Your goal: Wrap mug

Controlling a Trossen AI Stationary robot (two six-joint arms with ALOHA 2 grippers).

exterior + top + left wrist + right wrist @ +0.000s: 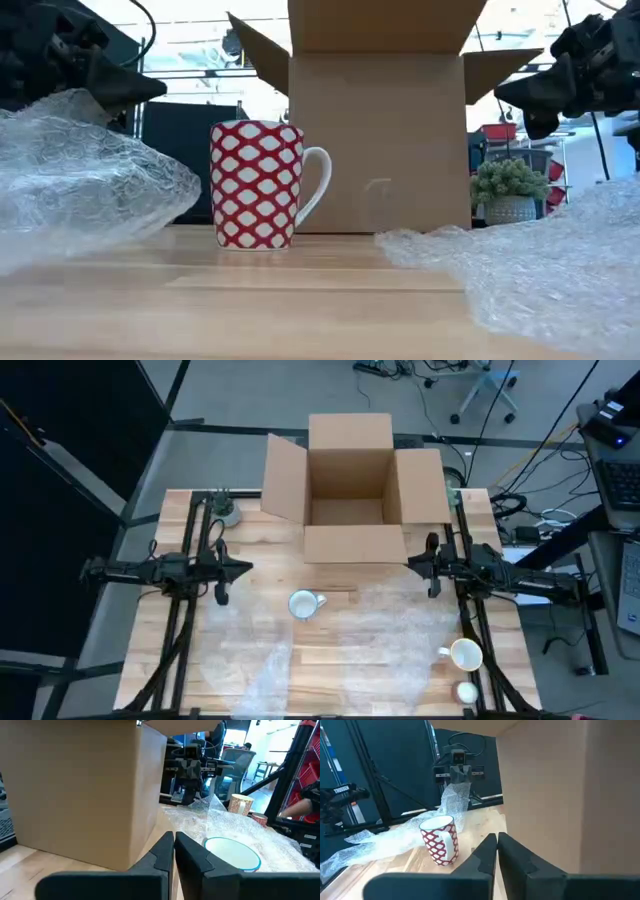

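arms: two, matte black | fingers (165,851): dark, wedge-shaped, angular

A red mug (256,184) patterned with white diamond shapes stands upright on the wooden table, its white handle (315,187) turned to one side and its white interior showing from above (303,604). It sits near the middle of the table, just in front of the open cardboard box. Sheets of clear bubble wrap (400,630) lie flat and crumpled on both sides of the mug, none of it wrapped around it.
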